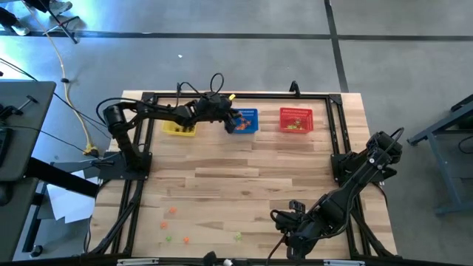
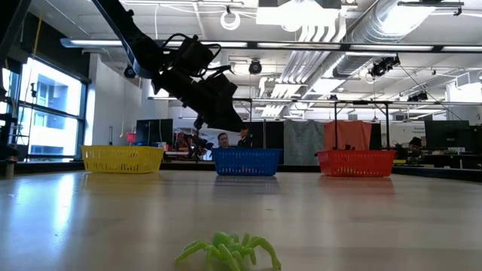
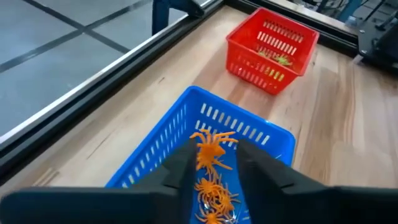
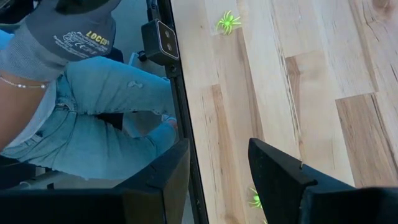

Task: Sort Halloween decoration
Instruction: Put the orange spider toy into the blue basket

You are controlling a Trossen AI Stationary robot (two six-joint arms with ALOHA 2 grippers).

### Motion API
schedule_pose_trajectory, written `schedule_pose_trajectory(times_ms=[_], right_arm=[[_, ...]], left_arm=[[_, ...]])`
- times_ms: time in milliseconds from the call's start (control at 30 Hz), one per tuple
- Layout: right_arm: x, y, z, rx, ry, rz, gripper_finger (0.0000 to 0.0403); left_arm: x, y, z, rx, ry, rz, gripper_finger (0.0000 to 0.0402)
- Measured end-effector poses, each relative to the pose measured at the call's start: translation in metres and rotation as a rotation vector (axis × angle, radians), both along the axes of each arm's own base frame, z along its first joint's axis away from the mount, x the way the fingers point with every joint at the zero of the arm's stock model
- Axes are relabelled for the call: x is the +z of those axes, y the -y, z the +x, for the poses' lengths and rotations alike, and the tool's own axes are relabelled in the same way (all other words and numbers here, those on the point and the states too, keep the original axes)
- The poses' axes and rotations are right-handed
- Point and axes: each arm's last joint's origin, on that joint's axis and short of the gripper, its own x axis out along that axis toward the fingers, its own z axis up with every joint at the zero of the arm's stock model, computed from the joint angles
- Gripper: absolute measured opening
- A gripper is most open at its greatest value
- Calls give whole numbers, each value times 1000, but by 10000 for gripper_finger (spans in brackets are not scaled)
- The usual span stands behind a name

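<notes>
- The left gripper [image 3: 214,167] hangs over the blue basket [image 3: 163,143] at the far side of the tabletop [image 1: 244,177], with an orange spider [image 3: 213,149] between its parted fingers; whether it is gripped or already falling I cannot tell
- More orange spiders [image 3: 214,196] lie in that basket, so the colour match looks right; the yellow basket [image 1: 178,128] and red basket [image 1: 295,120] flank it
- To do the drop well, I would open fully while centred over the basket and lift straight up, so no leg snags on a finger
- The right gripper [image 4: 217,177] waits open at the near edge, holding nothing
- Green spiders [image 4: 228,22] and orange pieces [image 1: 171,210] are unsorted on the near tabletop
</notes>
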Motion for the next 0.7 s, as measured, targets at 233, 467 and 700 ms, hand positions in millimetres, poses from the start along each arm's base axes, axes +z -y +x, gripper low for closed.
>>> schedule_pose_trajectory(times_ms=[233,467,700], right_arm=[[0,0,0,0,0,0,160],[0,0,0,0,0,0,160],[0,0,0,0,0,0,160]], left_arm=[[0,4,2,-34,-9,25,175],[-2,10,4,-132,-46,83,186],[-8,18,3,-277,-220,311,186]])
